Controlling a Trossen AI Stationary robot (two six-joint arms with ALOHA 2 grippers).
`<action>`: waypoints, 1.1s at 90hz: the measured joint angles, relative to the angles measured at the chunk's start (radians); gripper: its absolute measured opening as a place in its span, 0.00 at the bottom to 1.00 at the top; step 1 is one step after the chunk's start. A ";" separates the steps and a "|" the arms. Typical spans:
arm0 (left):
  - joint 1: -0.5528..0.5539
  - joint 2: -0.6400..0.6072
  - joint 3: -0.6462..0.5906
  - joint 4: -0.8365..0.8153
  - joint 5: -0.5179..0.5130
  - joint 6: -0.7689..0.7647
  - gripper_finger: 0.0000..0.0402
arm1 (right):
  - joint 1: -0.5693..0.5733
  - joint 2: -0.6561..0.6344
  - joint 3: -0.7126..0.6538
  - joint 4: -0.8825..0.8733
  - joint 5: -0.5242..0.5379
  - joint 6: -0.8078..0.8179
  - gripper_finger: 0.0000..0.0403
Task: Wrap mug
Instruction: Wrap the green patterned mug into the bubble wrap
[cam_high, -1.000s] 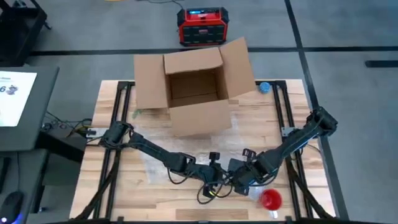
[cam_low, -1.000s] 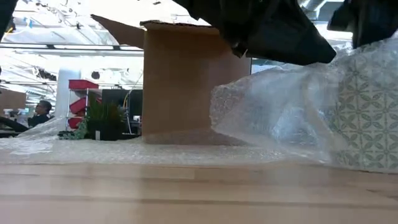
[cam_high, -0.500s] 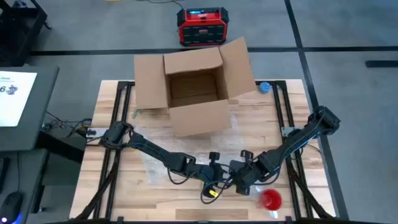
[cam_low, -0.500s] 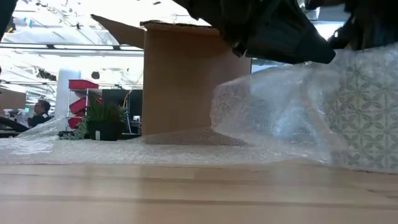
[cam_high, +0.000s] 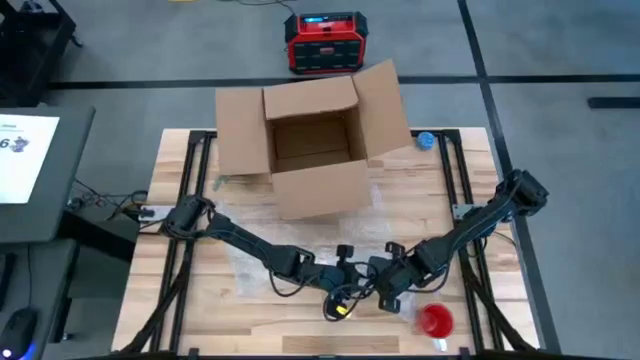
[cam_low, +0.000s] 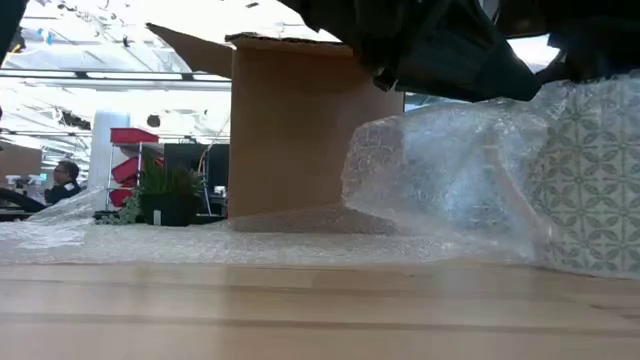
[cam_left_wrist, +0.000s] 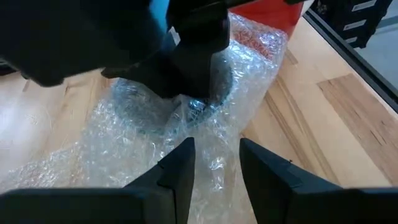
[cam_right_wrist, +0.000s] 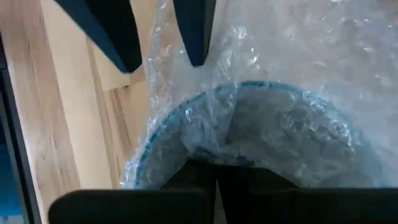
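Right wrist view: crinkly clear bubble wrap (cam_right_wrist: 273, 68) tucked into round mug (cam_right_wrist: 249, 143)

The high view looks straight down on the whole table (cam_high: 200, 300). The low view sits at table-top height, very near the bubble wrap (cam_low: 450, 190), facing the cardboard box (cam_low: 300, 130), also seen from above. Both wrist views look closely at this wrap from opposite sides.
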 joint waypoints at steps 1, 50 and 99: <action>0.000 0.000 0.000 0.000 0.000 0.000 0.27 | 0.001 -0.001 0.002 -0.004 0.000 0.001 0.00; -0.002 -0.001 0.000 0.001 0.000 -0.001 0.27 | 0.025 -0.043 0.065 -0.076 0.043 0.034 0.00; -0.002 -0.002 0.000 0.006 0.000 -0.005 0.27 | -0.002 -0.045 -0.022 0.059 0.023 0.023 0.00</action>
